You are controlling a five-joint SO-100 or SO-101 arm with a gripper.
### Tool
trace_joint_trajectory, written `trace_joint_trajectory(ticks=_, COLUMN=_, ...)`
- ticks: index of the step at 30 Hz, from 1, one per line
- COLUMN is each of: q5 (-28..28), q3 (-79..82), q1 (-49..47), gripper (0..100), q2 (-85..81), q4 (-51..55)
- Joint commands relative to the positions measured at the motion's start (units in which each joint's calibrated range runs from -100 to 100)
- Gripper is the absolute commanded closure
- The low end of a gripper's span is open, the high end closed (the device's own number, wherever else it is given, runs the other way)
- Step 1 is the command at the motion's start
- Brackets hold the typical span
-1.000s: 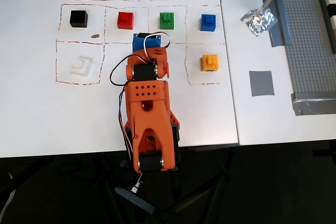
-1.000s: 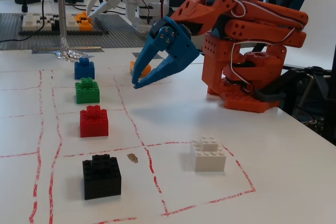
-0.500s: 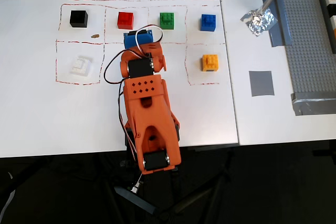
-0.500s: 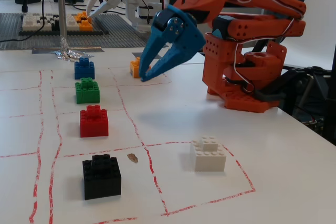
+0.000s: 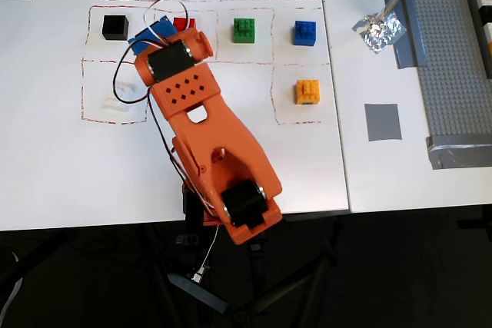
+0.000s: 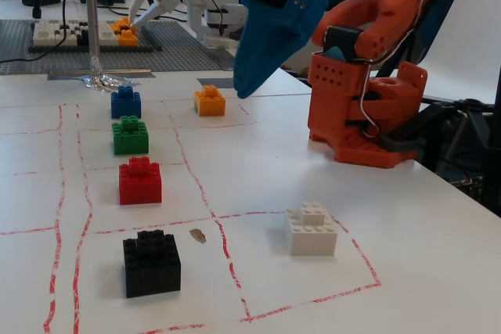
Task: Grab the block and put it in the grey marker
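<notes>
The block point(image 6: 311, 229), a small white square brick with raised studs on top, is sitting upright and flat on the white surface point(image 6: 438, 256) inside a red-outlined square. In the overhead view, the grey marker point(image 5: 383, 122), a flat dark-grey square patch, is lying well apart, far to the right, with nothing resting on it.

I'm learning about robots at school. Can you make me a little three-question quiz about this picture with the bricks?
1. True or false: the gripper is holding the white block.
2. In the fixed view, which brick sits nearest the camera in the column on the left: A) black brick, B) blue brick, C) green brick?
3. Fill in: the grey marker has ____ on it.

Key: 1. False, the block rests on the table, away from the gripper. 2. A. 3. Nothing.
</notes>
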Motion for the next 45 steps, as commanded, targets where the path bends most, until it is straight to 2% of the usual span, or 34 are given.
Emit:
trace_joint_trajectory(ticks=1, q5=0.93, q3=-9.48, q1=-5.42, gripper=100, q2=4.23, q4=2.60)
trace_joint_trajectory(ticks=11, q5=3.71, q3=-21.90, q1=-21.39, gripper=99, q2=16.98, q4=6.27)
trace_joint_trajectory(ticks=16, q5=4.79, q3=-23.35, q1=-26.24, gripper=99, q2=24.31, q4=5.37)
trace_joint_trajectory(ticks=28, q5=5.91, q3=-22.44, q1=-28.53, gripper=89, q2=34.22, q4=0.96)
trace_joint_trajectory(ticks=39, q5=6.50, q3=-21.45, q1=-28.36, gripper=74, q2=38.27, q4=0.56)
trace_joint_trajectory(ticks=45, q5=6.94, q3=-20.72, q1=-28.18, gripper=71, q2=40.59, q4=0.56)
